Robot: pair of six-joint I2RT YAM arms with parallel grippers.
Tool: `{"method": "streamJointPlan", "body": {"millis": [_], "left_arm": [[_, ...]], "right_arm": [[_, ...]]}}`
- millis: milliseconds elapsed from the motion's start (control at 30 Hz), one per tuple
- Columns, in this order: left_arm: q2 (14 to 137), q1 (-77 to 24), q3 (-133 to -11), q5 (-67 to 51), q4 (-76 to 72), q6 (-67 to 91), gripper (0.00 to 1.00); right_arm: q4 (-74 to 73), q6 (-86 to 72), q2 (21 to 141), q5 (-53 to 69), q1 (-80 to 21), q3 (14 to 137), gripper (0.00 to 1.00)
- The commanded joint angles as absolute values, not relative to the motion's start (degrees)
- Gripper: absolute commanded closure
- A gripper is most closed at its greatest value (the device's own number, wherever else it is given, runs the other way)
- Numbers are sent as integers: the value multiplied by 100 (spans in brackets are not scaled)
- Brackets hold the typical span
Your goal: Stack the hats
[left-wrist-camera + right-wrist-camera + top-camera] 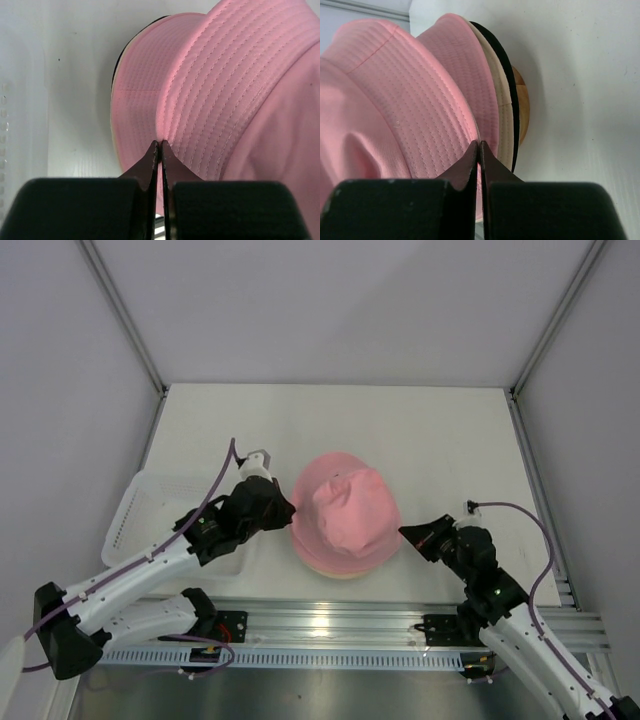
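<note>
Hats (345, 525) sit in one pile near the middle of the table's (440, 430) near edge, so stacking looks all but done. Only the letting go and perhaps a last settling seem left. The white basket (140, 515) at the left edge shows no hat in it from above.

The top pink hat (350, 510) covers the pile. Its crown is dented and creased and its stitched brim slopes down all round. The right wrist view shows the layers under it: a second pink hat (480, 85), then a beige hat (504, 130), then a black hat (501, 56), brims nested close. A wooden stand (521, 100) peeps out beneath them.

The left tool (287, 510) meets the pile's left side and the right tool (408, 533) its right. Each is clenched, with the tips meeting on the edge of the top hat's brim. I judge that each pinches that brim, though the cloth between the fingers is barely visible.
</note>
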State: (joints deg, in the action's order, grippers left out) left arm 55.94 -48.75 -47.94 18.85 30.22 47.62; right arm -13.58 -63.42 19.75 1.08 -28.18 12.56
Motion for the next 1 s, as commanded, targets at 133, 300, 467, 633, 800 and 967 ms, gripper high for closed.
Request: {"method": "streamJointPlan", "body": {"millis": [133, 300, 467, 633, 800, 967], "left_arm": [[5642, -4896, -4316, 2101, 3692, 5414, 99], [5748, -4606, -4017, 1811, 3551, 5581, 99], [5152, -4553, -4244, 1854, 3323, 4950, 71], [4650, -4150, -4807, 1627, 3226, 3976, 40], [4394, -3124, -5089, 331, 2542, 3025, 29], [5035, -2128, -5273, -1667, 1690, 2619, 30]], "right_arm": [[-897, -6223, 2873, 229, -2830, 949, 100], [-992, -5898, 3216, 97, -2830, 1274, 100], [-1116, -5485, 3392, 88, -2830, 1905, 100], [-1300, -5134, 3910, 219, -2839, 2486, 100], [-1310, -4738, 4648, 395, -2821, 2900, 100], [-1222, -4571, 5387, 703, -2707, 3286, 100]]}}
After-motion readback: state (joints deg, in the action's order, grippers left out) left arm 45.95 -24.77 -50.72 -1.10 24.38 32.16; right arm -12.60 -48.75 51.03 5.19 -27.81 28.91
